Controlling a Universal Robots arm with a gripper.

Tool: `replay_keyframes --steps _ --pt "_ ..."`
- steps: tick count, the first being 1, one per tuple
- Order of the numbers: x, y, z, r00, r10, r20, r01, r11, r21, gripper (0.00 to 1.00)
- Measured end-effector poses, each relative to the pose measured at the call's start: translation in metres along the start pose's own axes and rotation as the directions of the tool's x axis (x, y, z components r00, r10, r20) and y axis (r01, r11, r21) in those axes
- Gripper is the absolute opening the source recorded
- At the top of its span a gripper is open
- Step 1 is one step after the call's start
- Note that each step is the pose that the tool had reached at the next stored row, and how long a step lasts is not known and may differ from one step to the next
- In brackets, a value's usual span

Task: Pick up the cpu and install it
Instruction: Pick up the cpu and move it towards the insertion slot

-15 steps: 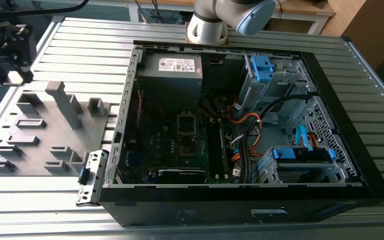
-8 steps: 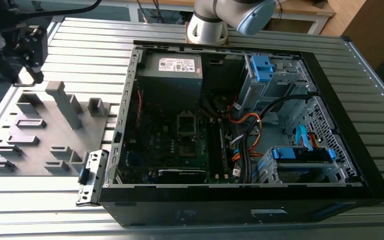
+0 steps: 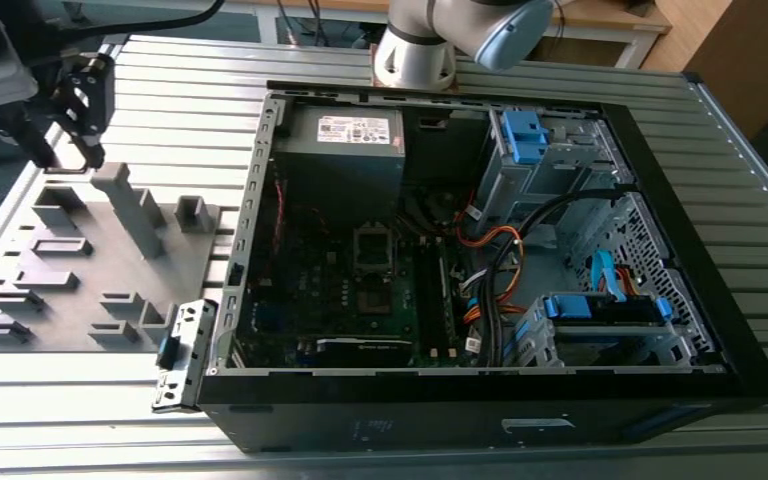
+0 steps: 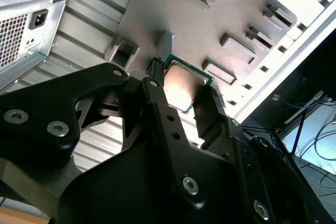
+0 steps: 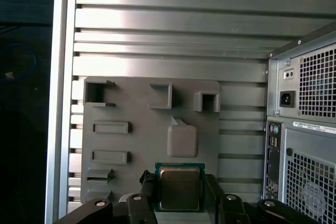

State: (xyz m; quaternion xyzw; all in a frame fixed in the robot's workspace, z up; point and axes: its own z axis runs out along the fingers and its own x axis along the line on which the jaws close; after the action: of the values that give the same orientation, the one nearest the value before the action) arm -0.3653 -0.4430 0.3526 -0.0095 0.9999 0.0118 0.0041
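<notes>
Hand: the hand is clenched on the cpu. In both wrist views a black finger presses against each of two opposite edges. In the exterior view it hangs in the upper left of the frame.

Cpu: a thin square chip with a pale metal top and a green rim. It is gripped between the fingers with its flat top facing the wrist cameras. The tray lies behind it, and whether the two touch cannot be told.

Tray: a grey plastic tray with raised blocks and shallow pockets. It lies on the table at the exterior view's left, just beside the computer case. The hand is over its far end.

Computer case: a black computer case lies on its side with the side panel off, filling the middle and right of the exterior view. Its perforated back panel shows in the first wrist view.

Motherboard: a dark motherboard sits in the left half of the case, with a metal-framed socket near its middle, well apart from the hand.

Power supply: a grey box sits in the upper left corner of the case.

Cables: orange, black and blue cables run across the right half of the case.

Arm: the arm's pale base stands at the top centre of the exterior view, behind the case.

Table: a ribbed metal table carries the tray and the case.
</notes>
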Motion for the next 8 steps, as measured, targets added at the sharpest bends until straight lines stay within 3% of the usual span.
replay_keyframes --steps 8 --pt "-0.0137 -0.0003 0.0001 1.0 0.0 0.0 0.0 1.0 0.0001 0.47"
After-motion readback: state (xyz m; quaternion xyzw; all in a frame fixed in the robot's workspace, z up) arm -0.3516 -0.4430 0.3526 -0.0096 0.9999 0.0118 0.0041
